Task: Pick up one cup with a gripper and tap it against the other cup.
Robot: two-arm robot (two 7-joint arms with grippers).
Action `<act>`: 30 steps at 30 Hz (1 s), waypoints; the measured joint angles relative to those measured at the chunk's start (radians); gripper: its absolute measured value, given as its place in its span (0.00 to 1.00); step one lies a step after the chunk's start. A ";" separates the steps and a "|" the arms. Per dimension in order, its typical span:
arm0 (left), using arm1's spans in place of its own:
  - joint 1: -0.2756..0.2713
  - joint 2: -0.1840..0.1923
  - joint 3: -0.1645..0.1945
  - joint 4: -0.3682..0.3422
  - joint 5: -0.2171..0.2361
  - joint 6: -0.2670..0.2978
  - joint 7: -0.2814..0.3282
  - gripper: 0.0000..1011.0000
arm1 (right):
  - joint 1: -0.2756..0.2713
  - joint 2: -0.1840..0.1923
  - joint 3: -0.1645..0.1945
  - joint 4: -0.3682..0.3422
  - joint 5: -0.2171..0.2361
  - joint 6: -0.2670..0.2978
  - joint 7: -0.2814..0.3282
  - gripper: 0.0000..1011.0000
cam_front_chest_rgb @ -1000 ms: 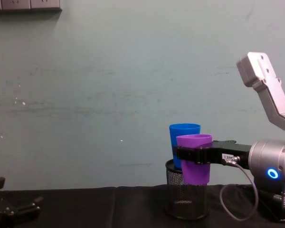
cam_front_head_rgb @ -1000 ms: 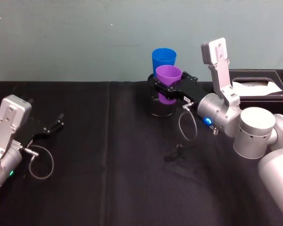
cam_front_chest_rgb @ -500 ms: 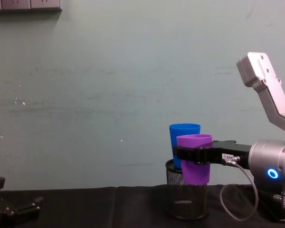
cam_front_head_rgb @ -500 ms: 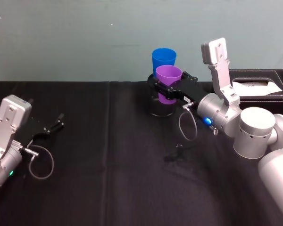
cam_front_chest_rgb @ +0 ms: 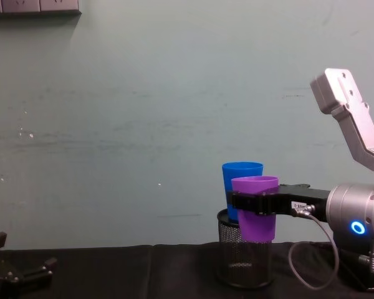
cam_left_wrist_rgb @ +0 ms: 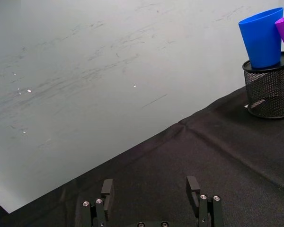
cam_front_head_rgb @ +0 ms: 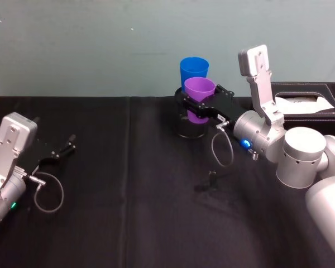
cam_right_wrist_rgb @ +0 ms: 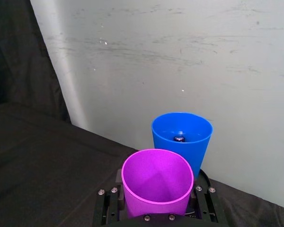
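From the head camera, you see nothing shifted across the last second: the right gripper (cam_front_head_rgb: 197, 109) stays clamped round the middle of the purple cup (cam_front_head_rgb: 199, 89). It holds the cup upright off the black table (cam_front_head_rgb: 134, 201) and close against the blue cup (cam_front_head_rgb: 194, 70), which stands on the black mesh holder (cam_front_head_rgb: 187, 129) at the far edge by the wall. That stillness suggests to me either the held instant of the tap or a pause just short of it (contact itself I cannot confirm). Your left gripper (cam_front_head_rgb: 63, 151) is parked low on the left side of the table, well apart from both cups. Through the left wrist camera its two fingers (cam_left_wrist_rgb: 106, 188) stand wide apart with nothing between them. The blue cup stands on top of the holder far off, a sliver of purple beside it. Through the right wrist camera the purple cup shows as a plain, smooth tumbler, empty and wide-rimmed, tapering down between the black jaws closed on either side. The blue cup sits just behind it, rims near touching, with a small dark thing at its bottom. Across the chest camera the purple rim hangs slightly below the blue one and overlaps it, its base lower than the holder's rim.
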 joint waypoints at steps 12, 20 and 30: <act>0.000 0.000 0.000 0.000 0.000 0.000 0.000 0.99 | 0.000 0.000 0.000 0.000 0.000 0.000 0.000 0.72; 0.000 0.000 0.000 0.000 0.000 0.000 0.000 0.99 | 0.000 0.000 0.000 0.000 0.000 0.000 0.000 0.72; 0.000 0.000 0.000 0.000 0.000 0.000 0.000 0.99 | 0.000 0.000 0.000 0.000 0.000 0.000 0.000 0.72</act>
